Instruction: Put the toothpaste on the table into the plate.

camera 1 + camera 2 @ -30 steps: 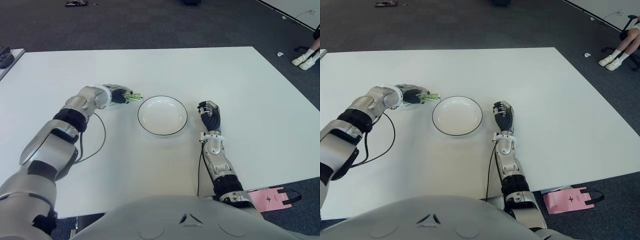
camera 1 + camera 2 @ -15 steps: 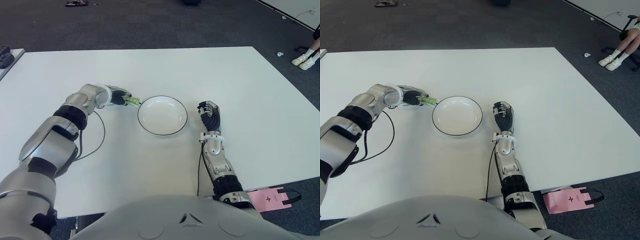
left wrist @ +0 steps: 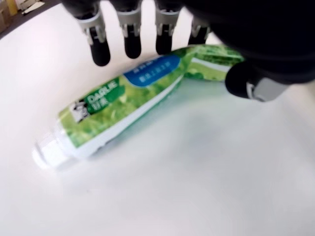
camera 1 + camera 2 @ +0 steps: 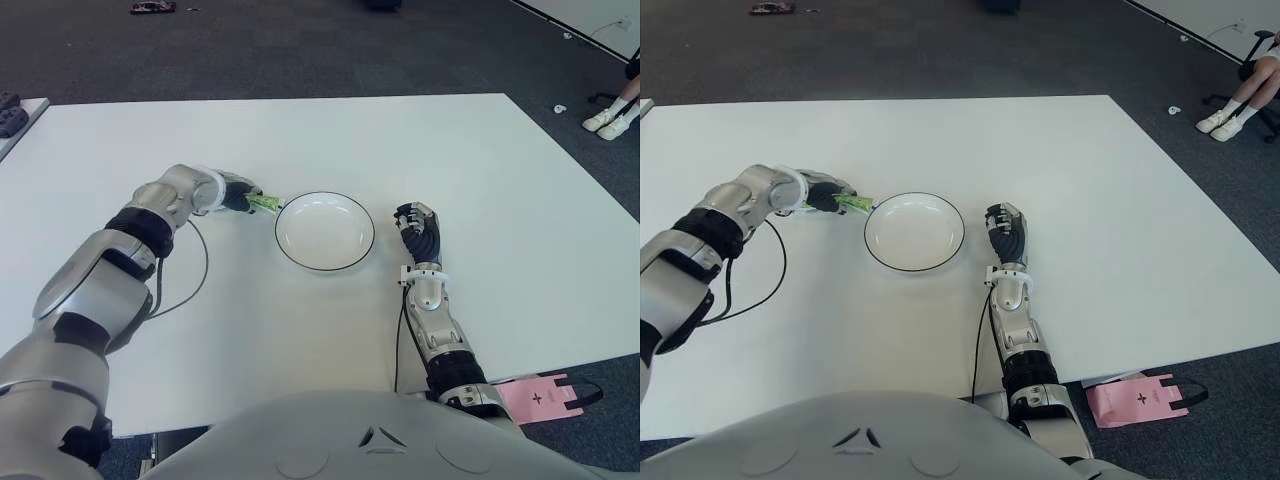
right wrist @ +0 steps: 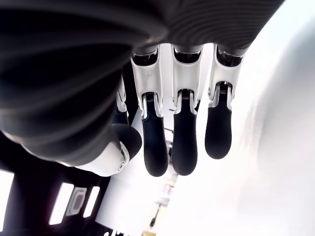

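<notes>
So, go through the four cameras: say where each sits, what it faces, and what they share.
Left eye: head, looking down at the white table; both arms show.
Right eye: same, slightly offset; plate central.
Left wrist: on the left hand, above the toothpaste, fingers over it.
Right wrist: sees only the right hand.
Shared: eyes and left wrist show the toothpaste.

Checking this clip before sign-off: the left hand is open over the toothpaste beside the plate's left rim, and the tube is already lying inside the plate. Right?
Not quite. The left hand is open over the toothpaste beside the plate's left rim, but the tube is still outside the plate. The left eye view shows this.
</notes>
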You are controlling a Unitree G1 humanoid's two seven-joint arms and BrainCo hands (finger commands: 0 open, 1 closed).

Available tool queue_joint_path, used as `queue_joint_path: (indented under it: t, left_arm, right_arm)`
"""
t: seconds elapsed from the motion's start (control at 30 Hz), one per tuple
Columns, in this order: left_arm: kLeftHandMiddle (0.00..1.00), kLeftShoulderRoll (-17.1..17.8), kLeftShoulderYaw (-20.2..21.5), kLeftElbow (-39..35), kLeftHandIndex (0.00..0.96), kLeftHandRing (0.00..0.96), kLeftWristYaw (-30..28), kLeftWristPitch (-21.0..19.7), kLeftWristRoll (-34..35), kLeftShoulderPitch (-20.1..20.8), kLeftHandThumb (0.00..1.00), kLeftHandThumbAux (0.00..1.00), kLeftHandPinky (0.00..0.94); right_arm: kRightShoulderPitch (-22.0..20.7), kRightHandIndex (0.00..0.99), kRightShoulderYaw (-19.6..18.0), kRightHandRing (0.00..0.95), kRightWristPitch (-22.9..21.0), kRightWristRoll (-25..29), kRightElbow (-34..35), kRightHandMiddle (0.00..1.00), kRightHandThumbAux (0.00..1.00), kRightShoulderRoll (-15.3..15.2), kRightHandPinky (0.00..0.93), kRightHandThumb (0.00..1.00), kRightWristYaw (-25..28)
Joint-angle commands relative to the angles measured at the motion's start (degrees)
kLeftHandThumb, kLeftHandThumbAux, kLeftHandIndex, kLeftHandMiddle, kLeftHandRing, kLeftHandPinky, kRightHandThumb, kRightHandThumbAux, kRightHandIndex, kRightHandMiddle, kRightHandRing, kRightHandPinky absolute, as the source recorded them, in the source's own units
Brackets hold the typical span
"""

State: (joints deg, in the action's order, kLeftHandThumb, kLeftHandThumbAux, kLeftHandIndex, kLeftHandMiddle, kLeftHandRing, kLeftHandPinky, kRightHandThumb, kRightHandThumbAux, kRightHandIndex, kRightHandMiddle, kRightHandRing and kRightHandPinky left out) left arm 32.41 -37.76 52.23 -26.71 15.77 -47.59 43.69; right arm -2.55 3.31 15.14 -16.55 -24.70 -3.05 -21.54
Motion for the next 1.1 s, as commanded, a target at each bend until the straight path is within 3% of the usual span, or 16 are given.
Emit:
queue_joint_path:
  t: [0.03, 0.27, 0.5, 0.63, 0.83, 0.93, 1.1]
  left_arm:
    - [0.000, -2.26, -3.16, 5.16, 0.000, 0.016, 3.24, -0.48, -3.02, -1.61, 0.596, 0.299, 0.145]
    - [0.042, -2.87, -4.43, 7.50, 0.000, 0.061, 10.06, -0.88, -4.32, -1.68, 0.612, 0.330, 0.174]
    - [0.122, -3.46, -5.52, 8.89, 0.024, 0.143, 18.38, -1.96, -5.23, -2.54, 0.628, 0.353, 0.301]
    - [0.195, -4.08, -4.57, 9.62, 0.100, 0.191, 24.15, -3.28, -4.58, -3.79, 0.671, 0.381, 0.406]
    - [0.375, -5.14, -3.29, 11.10, 0.350, 0.378, 32.66, -4.35, -3.57, -5.91, 0.734, 0.436, 0.458]
    - [0.466, -5.89, -3.61, 13.59, 0.393, 0.493, 37.68, -3.87, -3.72, -6.81, 0.772, 0.598, 0.527]
    - [0.539, -7.28, -3.69, 18.45, 0.398, 0.666, 45.88, -3.32, -3.48, -7.72, 0.837, 0.653, 0.687]
  right_arm:
    - [5.45, 0.421, 0.05, 0.505, -2.82, 0.35, -4.91, 0.497, 0.733, 0.46, 0.519, 0.707, 0.43]
    - [5.58, 0.422, -0.19, 0.506, -3.18, 0.77, -4.36, 0.499, 0.732, 0.68, 0.517, 0.707, 0.62]
    - [5.63, 0.422, -0.27, 0.509, -3.19, 0.74, -4.06, 0.501, 0.732, 0.76, 0.519, 0.708, 0.48]
    - [5.53, 0.422, -0.06, 0.513, -2.05, 0.12, -4.45, 0.506, 0.732, 0.60, 0.518, 0.708, -0.27]
    - [5.64, 0.422, 0.22, 0.514, -3.47, 0.41, -3.47, 0.511, 0.732, 0.57, 0.512, 0.710, 0.82]
    - [5.82, 0.422, -0.06, 0.508, -4.41, 1.07, -2.67, 0.503, 0.732, 0.87, 0.507, 0.710, 1.48]
    - [5.75, 0.422, -0.49, 0.505, -3.87, 0.94, -2.80, 0.498, 0.732, 1.14, 0.512, 0.709, 0.94]
